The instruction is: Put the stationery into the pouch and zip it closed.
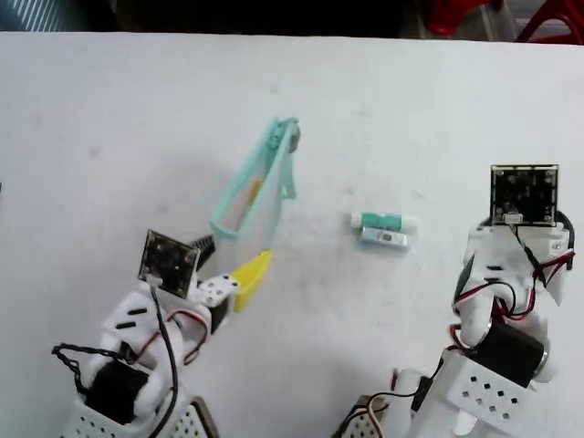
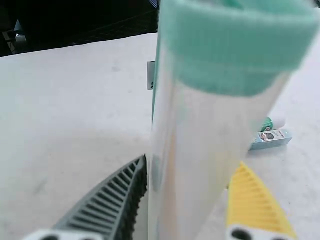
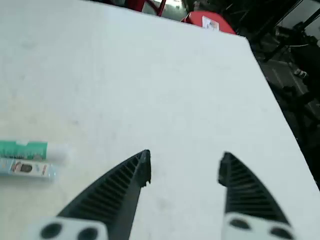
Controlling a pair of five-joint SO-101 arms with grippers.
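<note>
A clear pouch (image 1: pixel 252 187) with a mint-green zipper edge stands on its side left of the table's centre, and something yellow shows inside it. My left gripper (image 1: pixel 239 269) is shut on the pouch's near end; in the left wrist view the pouch (image 2: pixel 200 145) sits between the grey finger (image 2: pixel 112 200) and the yellow finger (image 2: pixel 252 202). Two small stationery items lie side by side to the pouch's right: a green-and-white one (image 1: pixel 383 220) and a pale blue one (image 1: pixel 384 238). My right gripper (image 3: pixel 184 172) hangs open over bare table, apart from the stationery (image 3: pixel 27 159).
The white table (image 1: pixel 411 109) stretches wide behind the pouch and the stationery. Its far edge meets a dark floor with red chair legs (image 1: pixel 484 18) beyond it. Both arm bases stand at the near edge.
</note>
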